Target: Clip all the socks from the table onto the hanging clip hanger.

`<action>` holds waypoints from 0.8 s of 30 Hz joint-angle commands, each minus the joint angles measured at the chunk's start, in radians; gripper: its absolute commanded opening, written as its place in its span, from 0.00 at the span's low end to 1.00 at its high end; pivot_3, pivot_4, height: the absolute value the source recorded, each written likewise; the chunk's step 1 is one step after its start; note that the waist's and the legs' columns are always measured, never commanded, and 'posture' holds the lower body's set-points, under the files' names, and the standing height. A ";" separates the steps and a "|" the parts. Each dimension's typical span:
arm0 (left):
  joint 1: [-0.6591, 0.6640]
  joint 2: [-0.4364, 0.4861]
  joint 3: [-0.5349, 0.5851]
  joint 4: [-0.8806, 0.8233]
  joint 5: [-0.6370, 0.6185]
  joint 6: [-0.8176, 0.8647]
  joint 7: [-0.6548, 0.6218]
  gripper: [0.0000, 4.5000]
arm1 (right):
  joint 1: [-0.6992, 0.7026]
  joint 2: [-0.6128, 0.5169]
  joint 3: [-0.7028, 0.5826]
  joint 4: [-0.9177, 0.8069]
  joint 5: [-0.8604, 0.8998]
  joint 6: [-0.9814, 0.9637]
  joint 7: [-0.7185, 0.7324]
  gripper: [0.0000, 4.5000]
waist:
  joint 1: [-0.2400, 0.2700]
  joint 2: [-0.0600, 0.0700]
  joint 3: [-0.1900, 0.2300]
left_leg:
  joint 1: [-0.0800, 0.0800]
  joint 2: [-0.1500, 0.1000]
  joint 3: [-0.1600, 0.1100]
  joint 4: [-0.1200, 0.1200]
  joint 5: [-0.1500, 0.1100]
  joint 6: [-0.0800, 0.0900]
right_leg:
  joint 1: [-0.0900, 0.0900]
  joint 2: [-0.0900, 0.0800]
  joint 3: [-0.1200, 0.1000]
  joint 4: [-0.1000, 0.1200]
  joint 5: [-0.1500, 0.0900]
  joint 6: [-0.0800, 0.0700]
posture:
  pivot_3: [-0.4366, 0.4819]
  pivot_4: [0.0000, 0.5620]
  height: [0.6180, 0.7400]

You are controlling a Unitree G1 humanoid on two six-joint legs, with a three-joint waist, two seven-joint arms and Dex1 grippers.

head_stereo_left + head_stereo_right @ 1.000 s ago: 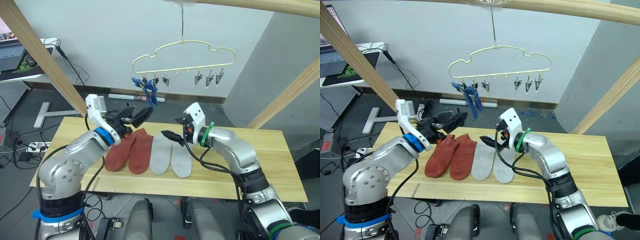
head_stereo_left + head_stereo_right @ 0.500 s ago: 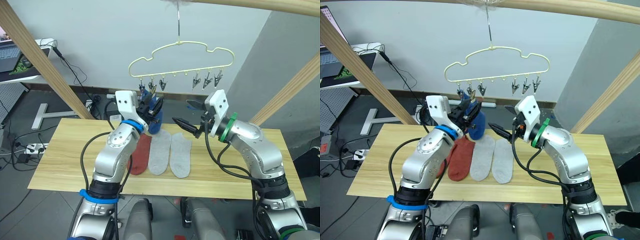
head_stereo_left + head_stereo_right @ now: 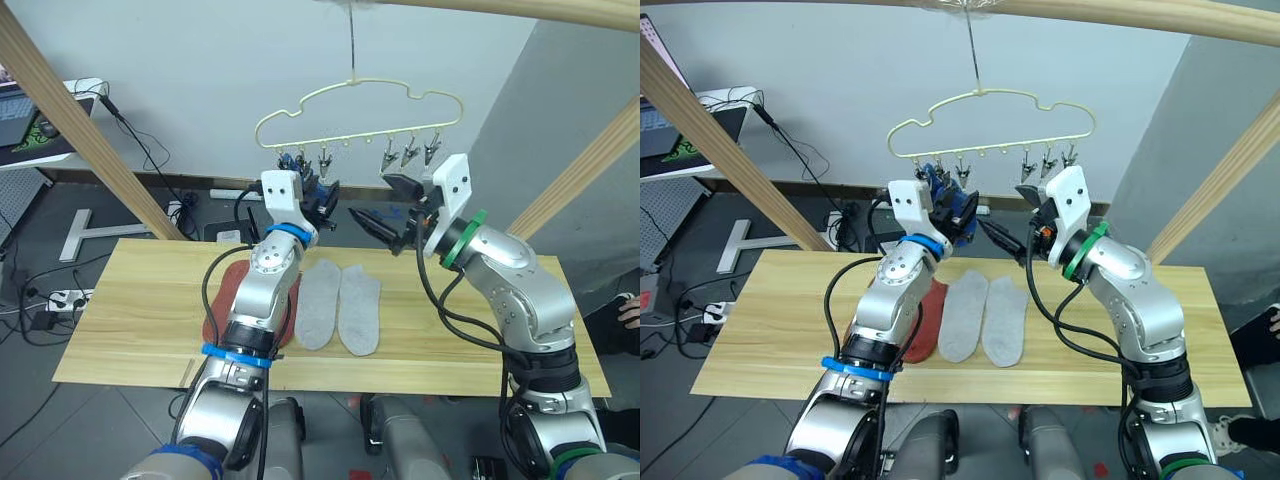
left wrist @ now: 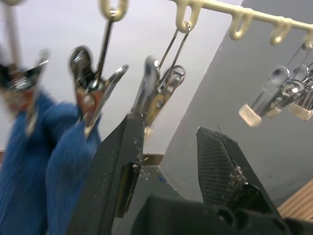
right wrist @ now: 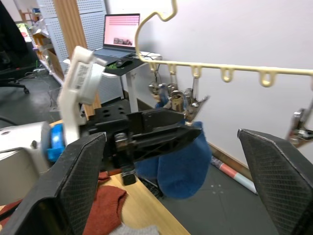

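Observation:
The cream clip hanger (image 5: 244,69) hangs from the wooden rail above the table (image 3: 130,300). Blue socks (image 4: 29,161) hang from its leftmost clips. My left gripper (image 4: 171,126) is raised to the row of clips and is open. One metal clip (image 4: 156,93) dangles just above its left finger, with the blue socks beside it. My right gripper (image 3: 368,196) hovers open just right of the left one, below the middle clips, holding nothing. Two light grey socks (image 3: 318,300) (image 3: 358,308) lie flat on the table. A rust-red sock (image 3: 214,322) shows partly behind my left arm.
Several free clips (image 3: 410,150) hang at the hanger's right end. Slanted wooden frame beams stand at the left (image 3: 80,120) and right (image 3: 580,170). A white desk with a laptop (image 3: 30,120) stands far left. Bare tabletop lies on either side of the socks.
The right arm rose from above the table to the hanger. The left gripper moved across to the clips beside the blue socks, and the right gripper lifted alongside it.

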 commanded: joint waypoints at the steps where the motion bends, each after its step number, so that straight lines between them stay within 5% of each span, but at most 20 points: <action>1: -0.051 -0.016 0.007 0.044 0.031 -0.068 0.001 0.45 | -0.025 -0.012 -0.029 -0.039 0.016 -0.002 -0.012 1.00 | -0.001 0.000 0.000 | 0.000 0.000 0.000 0.000 0.000 0.000 | 0.000 0.000 0.000 0.000 0.000 0.000 | 0.37 0.48 1.00; 24: -0.095 -0.010 0.007 0.099 0.150 -0.159 0.030 0.45 | -0.029 -0.019 -0.025 -0.032 0.016 -0.010 -0.033 1.00 | -0.015 0.000 0.000 | 0.001 0.000 0.002 0.000 0.000 0.000 | 0.000 0.000 0.000 0.001 0.000 0.000 | 0.37 0.49 1.00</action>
